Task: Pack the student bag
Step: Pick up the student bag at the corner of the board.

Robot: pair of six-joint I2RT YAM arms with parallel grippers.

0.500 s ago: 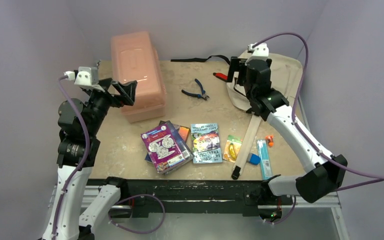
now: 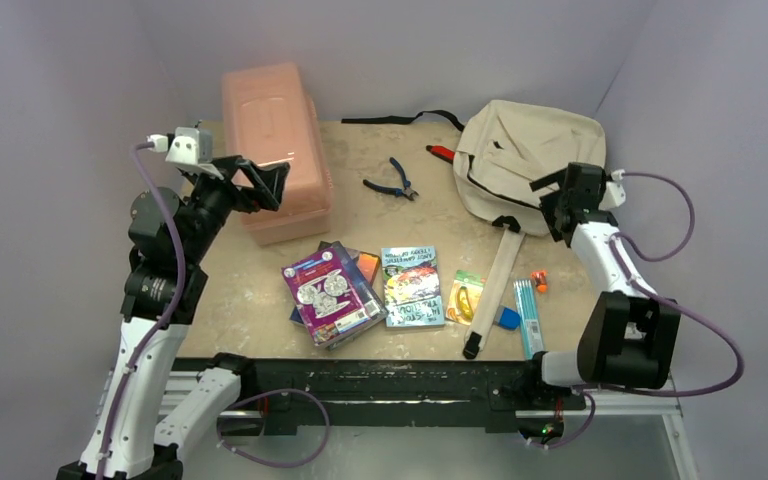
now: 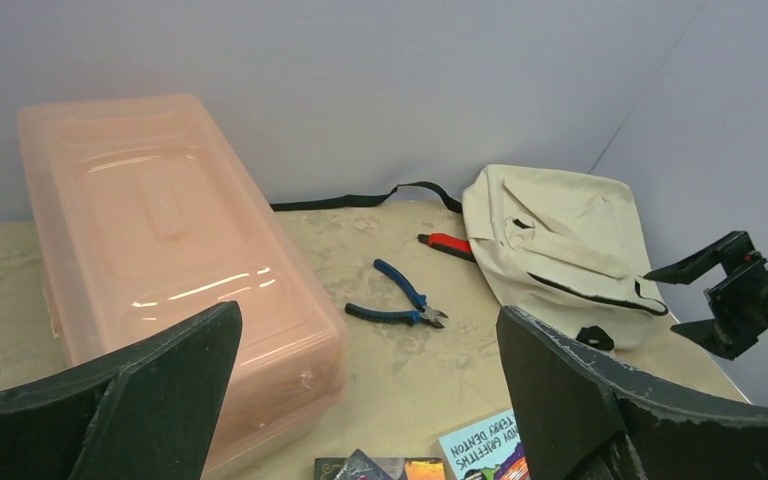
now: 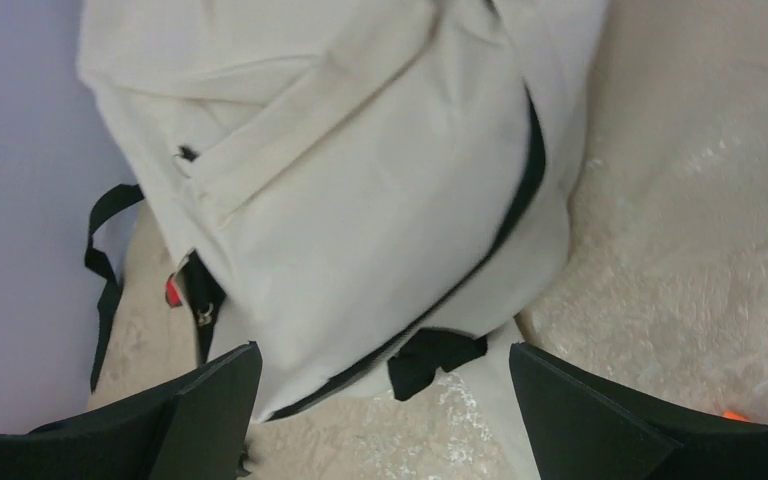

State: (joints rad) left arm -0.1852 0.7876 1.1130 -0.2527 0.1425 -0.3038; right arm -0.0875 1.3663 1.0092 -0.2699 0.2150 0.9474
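The student bag (image 2: 525,160) is a cream fabric backpack with black zipper lines, lying flat at the back right of the table. It also shows in the left wrist view (image 3: 560,240) and the right wrist view (image 4: 360,180). Its long cream strap (image 2: 495,285) runs toward the front edge. My right gripper (image 2: 552,200) is open and empty at the bag's near right edge, low over it (image 4: 385,375). My left gripper (image 2: 265,185) is open and empty beside the pink box, above the table (image 3: 368,335).
A rigid pink plastic box (image 2: 275,150) stands at the back left. Blue pliers (image 2: 392,178) and a red-handled tool (image 2: 442,152) lie mid-back. Books (image 2: 330,292) (image 2: 412,285), a yellow packet (image 2: 465,298), a pen pack (image 2: 527,315) and a blue eraser (image 2: 507,318) lie near the front.
My right arm has pulled back from above the bag to its near right edge, lower down, uncovering the bag. My left gripper has shifted slightly right.
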